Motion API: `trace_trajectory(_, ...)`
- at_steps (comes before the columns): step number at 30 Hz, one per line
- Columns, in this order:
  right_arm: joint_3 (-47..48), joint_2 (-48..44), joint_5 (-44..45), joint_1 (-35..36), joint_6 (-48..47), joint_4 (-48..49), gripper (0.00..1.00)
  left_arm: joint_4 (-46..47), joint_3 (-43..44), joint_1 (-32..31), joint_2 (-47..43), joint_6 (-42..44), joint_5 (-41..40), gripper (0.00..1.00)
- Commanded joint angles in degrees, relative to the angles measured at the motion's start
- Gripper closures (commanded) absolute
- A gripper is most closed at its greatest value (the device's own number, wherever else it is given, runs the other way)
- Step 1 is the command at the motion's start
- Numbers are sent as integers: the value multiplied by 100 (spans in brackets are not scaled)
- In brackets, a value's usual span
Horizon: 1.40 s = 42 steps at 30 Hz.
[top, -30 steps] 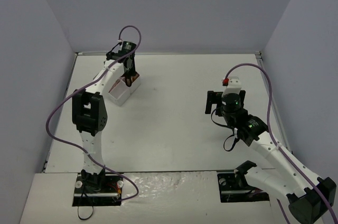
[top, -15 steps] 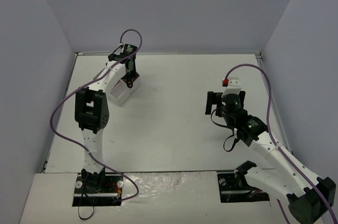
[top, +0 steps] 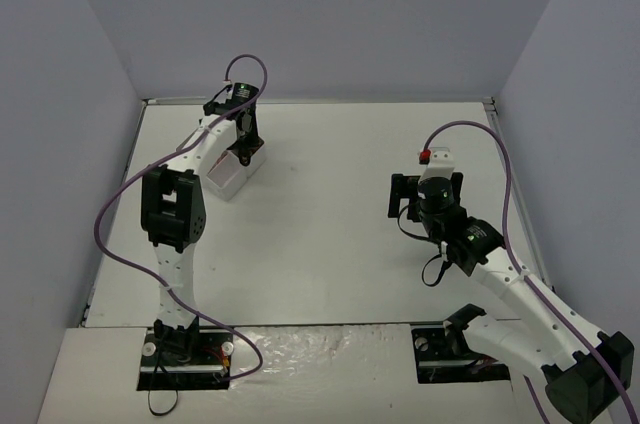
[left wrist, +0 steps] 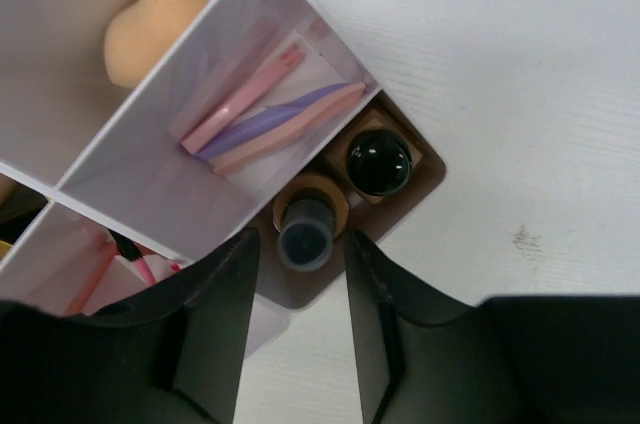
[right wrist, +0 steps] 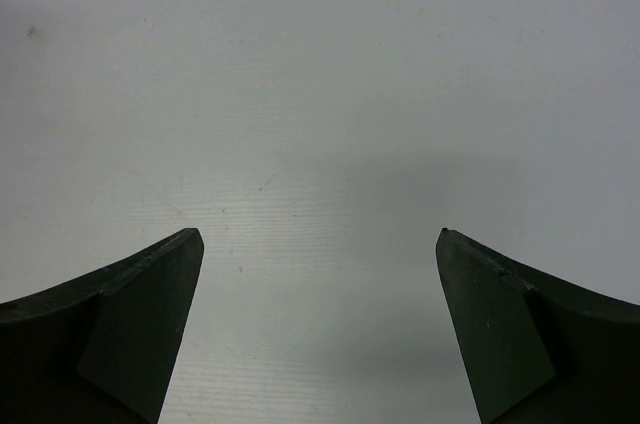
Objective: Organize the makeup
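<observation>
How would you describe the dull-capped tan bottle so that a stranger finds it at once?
Find the white multi-compartment box; its corner compartment, beside the pink and purple sticks, holds two upright tan bottles. The wanted bottle shows between the fingers of the left gripper. Its cap is dull grey-blue, whereas the neighbouring bottle has a glossy black cap.

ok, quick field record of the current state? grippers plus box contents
left gripper: open, straddling a bottle in the box
right gripper: open, above table, holding nothing
second bottle: same compartment, dark cap
sticks: pink and purple, adjacent compartment
sponge: beige, separate compartment
</observation>
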Motion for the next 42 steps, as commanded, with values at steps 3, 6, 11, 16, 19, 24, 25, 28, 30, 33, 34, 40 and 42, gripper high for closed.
trace_trajectory(3, 36, -2, 0, -44, -35, 258, 0, 181, 76, 78, -222, -63, -53, 56)
trace_trajectory(6, 37, -37, -13, -53, -35, 258, 0, 152, 102, 78, -276, -63, -38, 51)
trace_trajectory(11, 116, -123, -38, -53, -38, 256, 0, 88, 270, 58, -642, -95, 154, 45)
trace_trajectory(16, 534, -250, -75, -53, -80, 178, 0, 98, 303, 35, -1392, 81, 457, 29)
trace_trajectory(19, 809, -353, 4, -53, -175, 83, 0, 38, 225, 43, -1960, 367, 523, 21)
trace_trajectory(24, 1521, -440, 106, -53, -479, -143, 0, 189, -619, 43, -3362, 1064, 472, 11)
trace_trajectory(25, 1665, -448, 138, -53, -568, -174, 0, 238, -799, 50, -3788, 1127, 414, 10)
trace_trajectory(28, 1886, -513, 325, -53, -678, -257, 0, 386, -1656, 65, -4668, 1342, 243, 5)
trace_trajectory(30, 2024, -583, 437, -53, -819, -278, 0, 431, -2199, 69, -5399, 1467, 108, 3)
trace_trajectory(33, 2091, -712, 576, -45, -974, -287, 0, 351, -2776, 69, -6204, 1517, -87, 3)
trace_trajectory(34, 2093, -761, 602, -48, -1034, -290, 0, 306, -2926, 69, -6493, 1530, -172, 3)
trace_trajectory(40, 1996, -1074, 664, -53, -1186, -287, 0, -77, -3922, 69, -7868, 1528, -619, 3)
trace_trajectory(42, 1938, -1171, 673, -53, -1185, -287, 0, -160, -4170, 69, -8287, 1467, -670, 3)
